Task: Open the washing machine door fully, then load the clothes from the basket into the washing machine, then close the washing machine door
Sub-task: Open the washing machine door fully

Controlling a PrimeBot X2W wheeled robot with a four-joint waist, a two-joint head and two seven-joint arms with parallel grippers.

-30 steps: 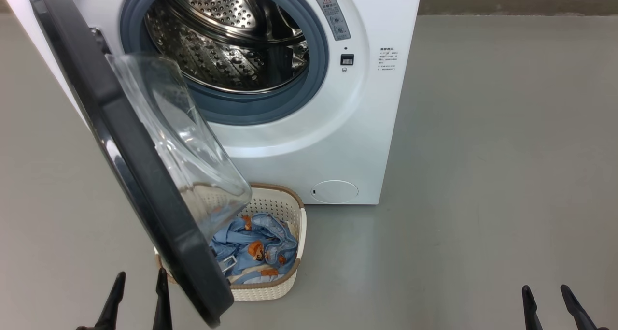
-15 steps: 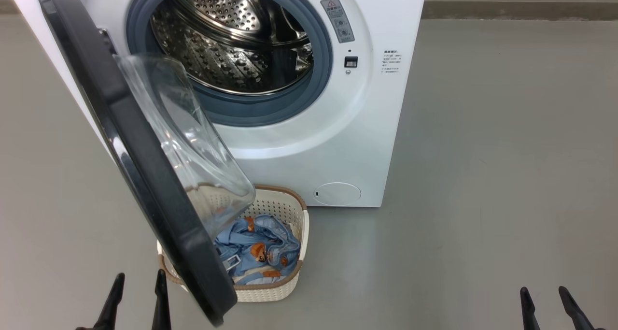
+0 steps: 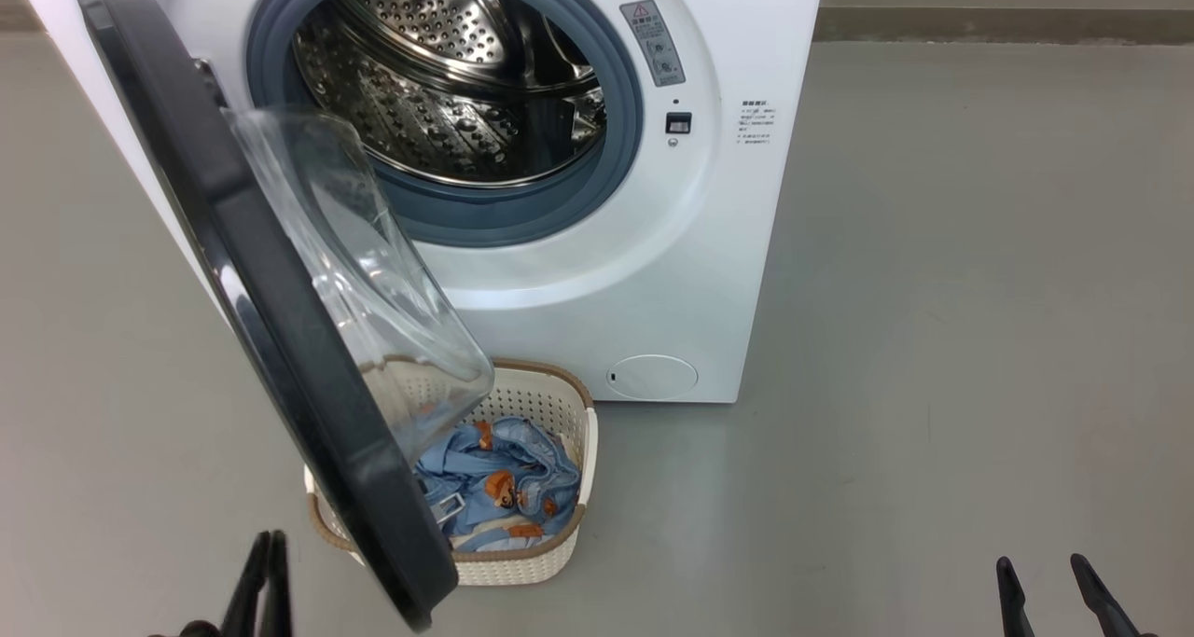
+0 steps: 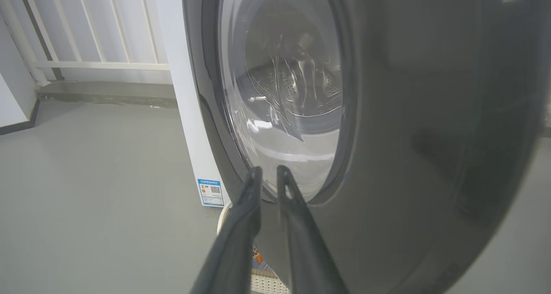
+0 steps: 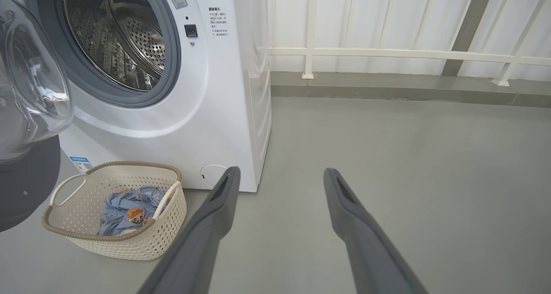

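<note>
Washing machine door [image 3: 252, 245]: open, hinged at left, black rim edge-on to the head camera, glass bowl facing the drum [image 3: 448, 87]. Covers the left side of the basket [image 3: 522, 567] in the head view; contact can't be judged. Washing machine [image 3: 653, 273]: mouth uncovered, perforated steel drum in plain sight. Clothes [image 3: 504, 488]: bunched in the basket, which sits on the floor [image 3: 933, 339] just in front of the machine. Left gripper [image 3: 270, 536]: just left of the door's lower rim, fingers pinched to a narrow slit, gripping nothing; points at the door's outer face in the wrist view. Right gripper [image 3: 1040, 559]: spread wide, holding nothing, over the floor, well apart from the basket.
</note>
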